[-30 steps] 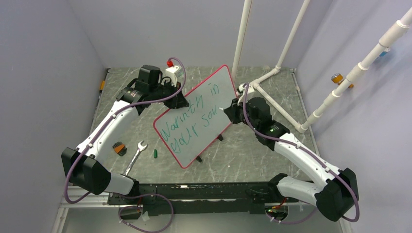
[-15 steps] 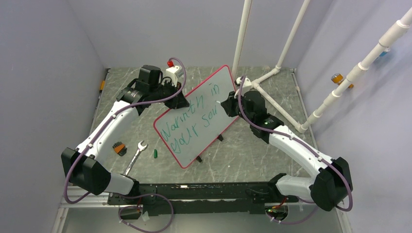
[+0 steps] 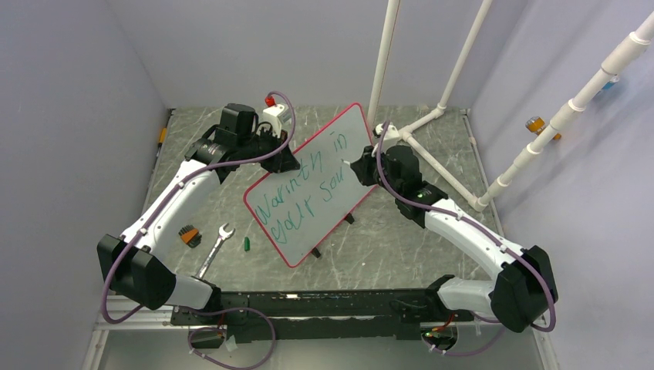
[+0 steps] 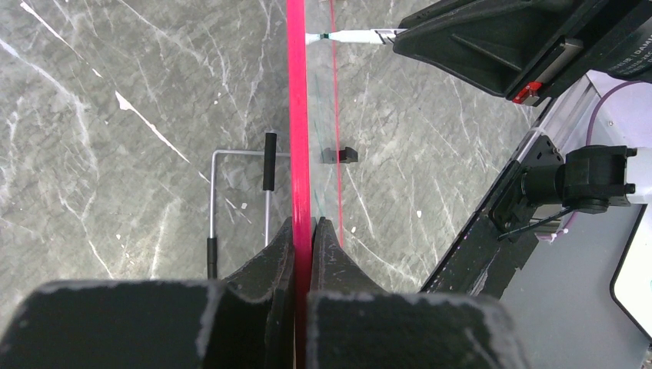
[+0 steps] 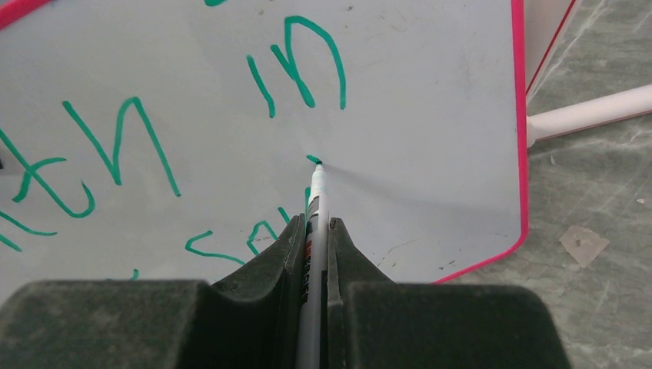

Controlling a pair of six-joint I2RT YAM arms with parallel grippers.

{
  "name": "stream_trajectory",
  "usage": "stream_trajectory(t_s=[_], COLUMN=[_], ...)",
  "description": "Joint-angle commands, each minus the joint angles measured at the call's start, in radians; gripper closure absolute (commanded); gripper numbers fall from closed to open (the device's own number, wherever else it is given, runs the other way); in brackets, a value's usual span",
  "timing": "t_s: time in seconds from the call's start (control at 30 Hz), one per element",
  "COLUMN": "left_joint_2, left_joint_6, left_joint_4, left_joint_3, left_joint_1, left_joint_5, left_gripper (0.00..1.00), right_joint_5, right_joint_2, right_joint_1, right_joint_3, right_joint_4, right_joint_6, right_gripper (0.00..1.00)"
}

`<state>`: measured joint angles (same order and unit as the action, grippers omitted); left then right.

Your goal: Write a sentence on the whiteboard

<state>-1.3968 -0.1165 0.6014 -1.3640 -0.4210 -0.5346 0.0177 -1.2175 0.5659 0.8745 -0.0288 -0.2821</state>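
The whiteboard [image 3: 312, 185], white with a thin red rim, stands tilted on the table. Its green sentence [image 3: 305, 191] reads roughly "Warmth in your Sou". My left gripper [image 3: 289, 162] is shut on the board's upper left rim, seen edge-on in the left wrist view [image 4: 300, 115] between my fingers [image 4: 307, 231]. My right gripper [image 3: 359, 166] is shut on a white marker [image 5: 316, 207]. The marker's green tip touches the board [image 5: 430, 115] just below "in" [image 5: 300, 69], at the lower end of a short fresh stroke.
A wrench [image 3: 216, 248], a green marker cap [image 3: 247, 243] and a small orange and black piece [image 3: 188, 235] lie on the table at the left. White pipes [image 3: 432, 116] rise behind the board at the right. A wire stand [image 4: 231, 196] shows behind the board.
My right gripper has moved the marker a short way to a spot just under "in". My left gripper and the board have stayed still.
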Motion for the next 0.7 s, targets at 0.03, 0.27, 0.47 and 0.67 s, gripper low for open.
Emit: stream_trajectory(t_s=[0.03, 0.27, 0.47, 0.67], left_joint_2=[-0.050, -0.047, -0.047, -0.047], left_joint_6=[0.175, 0.175, 0.176, 0.176], left_joint_4=[0.066, 0.064, 0.064, 0.064], left_joint_3=[0.067, 0.068, 0.067, 0.068], left_joint_1=[-0.055, -0.056, -0.055, -0.055], left_joint_5=[0.061, 0.061, 0.062, 0.062], left_gripper=[1.00, 1.00, 1.00, 1.00], right_joint_5=[-0.004, -0.011, 0.002, 0.028], right_joint_2=[0.021, 0.040, 0.053, 0.056], right_joint_1=[-0.004, -0.003, -0.004, -0.009], right_joint_3=[-0.049, -0.117, -0.157, -0.156], right_joint_4=[-0.054, -0.065, -0.063, -0.043], right_joint_6=[-0.024, -0.041, -0.040, -0.027], right_gripper=[1.00, 1.00, 1.00, 1.00])
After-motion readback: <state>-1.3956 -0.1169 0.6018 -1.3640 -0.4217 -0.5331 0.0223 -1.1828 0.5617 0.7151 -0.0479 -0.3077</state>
